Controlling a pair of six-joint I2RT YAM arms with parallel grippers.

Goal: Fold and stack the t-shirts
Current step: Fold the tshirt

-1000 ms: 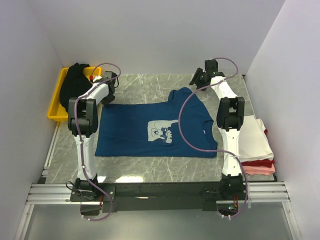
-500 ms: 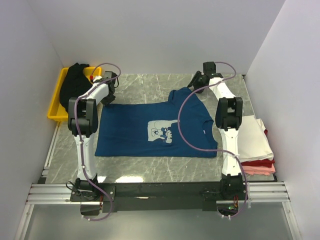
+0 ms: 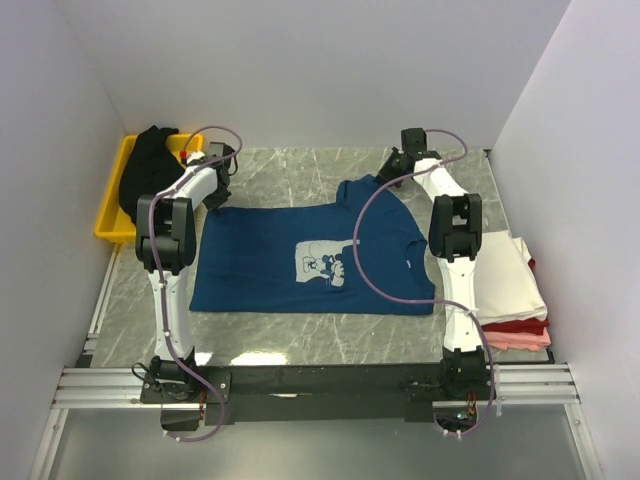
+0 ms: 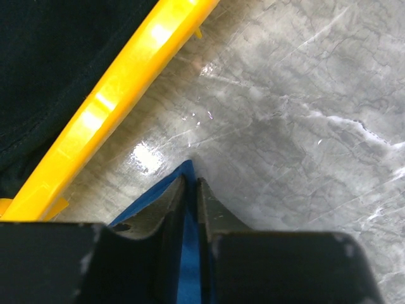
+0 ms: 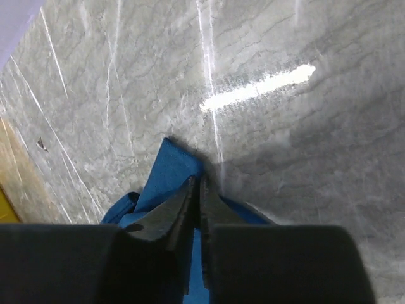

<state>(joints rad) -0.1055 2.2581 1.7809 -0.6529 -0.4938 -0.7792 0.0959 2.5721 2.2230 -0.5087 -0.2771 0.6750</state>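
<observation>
A dark blue t-shirt with a pale square print lies spread flat on the marble table. My left gripper is shut on its far left hem corner, beside the yellow bin. My right gripper is shut on the far sleeve of the same shirt, blue cloth pinched between its fingers. A black t-shirt is heaped in the bin. Folded white, red and pink t-shirts are stacked at the right edge.
The yellow bin stands at the far left, its rim close to my left fingers. White walls close in the table on three sides. Bare marble runs along the back behind the shirt.
Both grippers have closed on the blue shirt's far edge. The right gripper moved down and left onto the sleeve; the left arm barely moved.
</observation>
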